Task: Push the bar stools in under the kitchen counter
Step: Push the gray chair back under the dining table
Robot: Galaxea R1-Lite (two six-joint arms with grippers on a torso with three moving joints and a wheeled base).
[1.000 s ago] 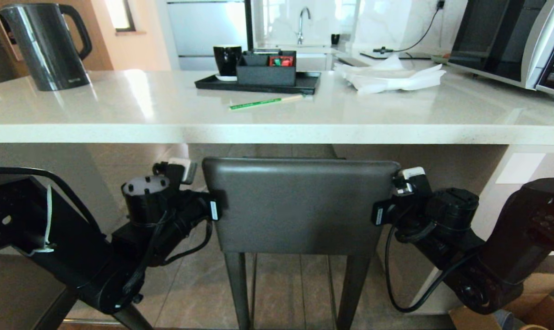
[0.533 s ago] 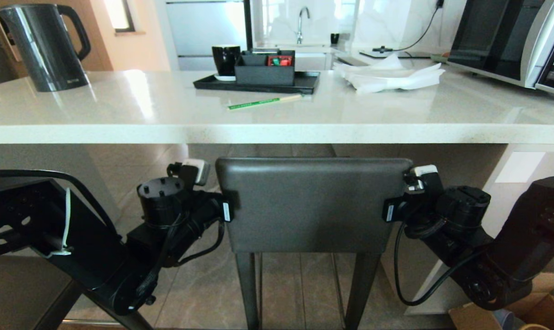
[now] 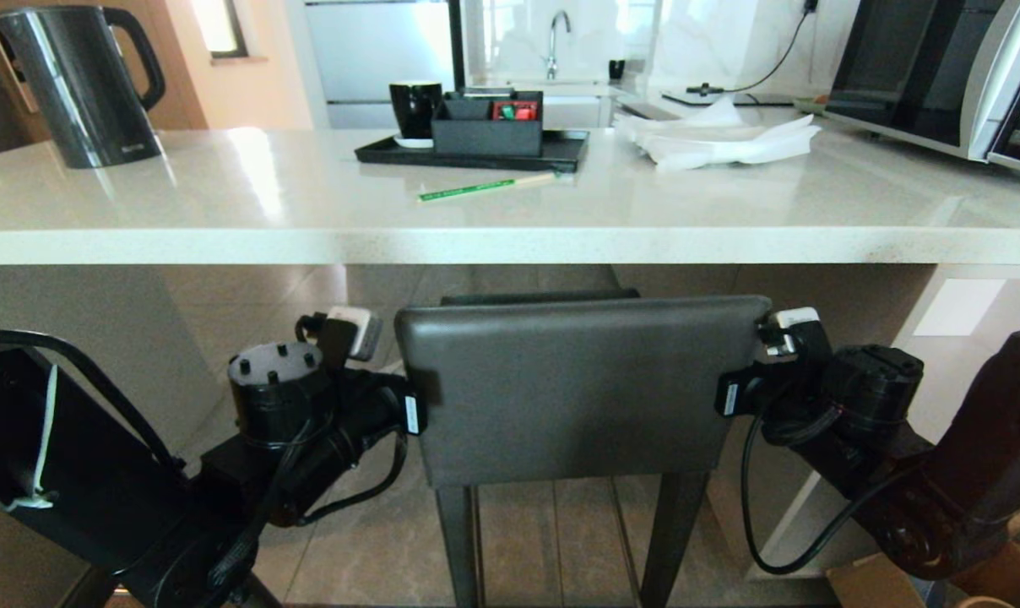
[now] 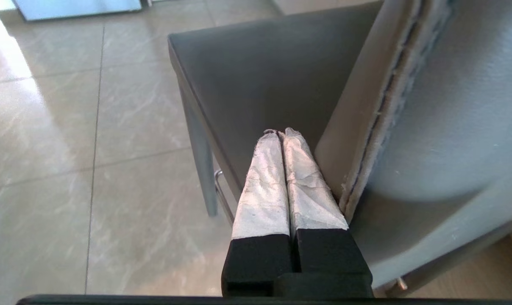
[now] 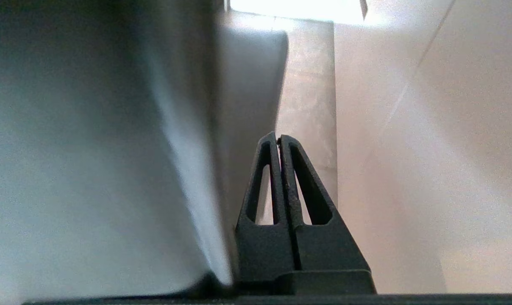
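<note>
Stool point(image 3: 573, 388) stands just before the desk point(image 3: 510, 236), closed left hand point(image 3: 409, 412) and closed right hand point(image 3: 729, 397) flanking its backrest; tray point(image 3: 472, 152), kettle point(image 3: 75, 80) above.

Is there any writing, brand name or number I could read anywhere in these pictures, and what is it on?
Nothing here can be read outright.
Kettle: small pale brand mark near its base, too small to read.
Green pencil: pale lettering along it, too small to read.
Microwave: keypad buttons with marks, blurred.
Left gripper and right gripper: a white sticker on each, unreadable.
</note>
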